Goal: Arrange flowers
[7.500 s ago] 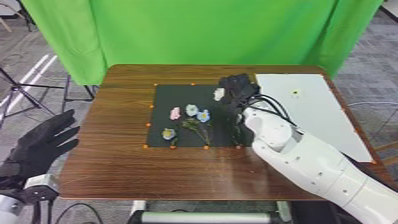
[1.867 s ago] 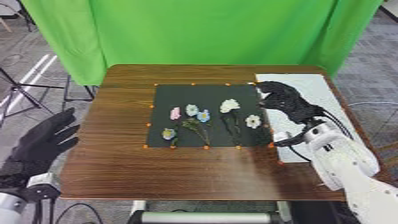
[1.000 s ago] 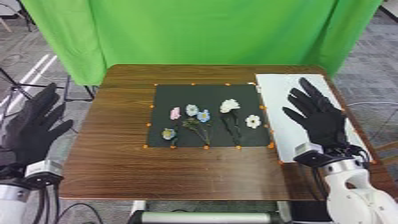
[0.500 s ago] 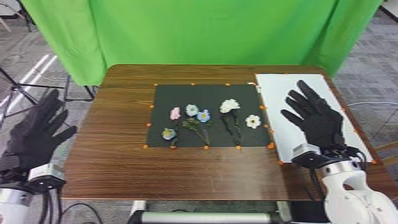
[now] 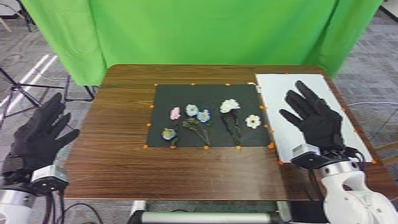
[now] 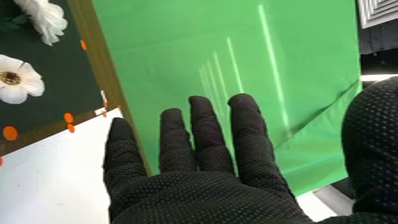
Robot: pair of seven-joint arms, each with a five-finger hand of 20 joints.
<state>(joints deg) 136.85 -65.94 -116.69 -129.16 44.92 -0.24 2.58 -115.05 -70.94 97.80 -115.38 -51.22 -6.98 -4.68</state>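
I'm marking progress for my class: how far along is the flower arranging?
Looks done: the pink flower, blue flowers and white flowers lie spread on the dark mat. In hand: nothing; left hand and right hand open, clear of them. Left: perhaps small adjustments; I can't tell the intended layout.

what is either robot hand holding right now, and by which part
Nothing is held: the black-gloved left hand and the black-gloved right hand are both open and empty.
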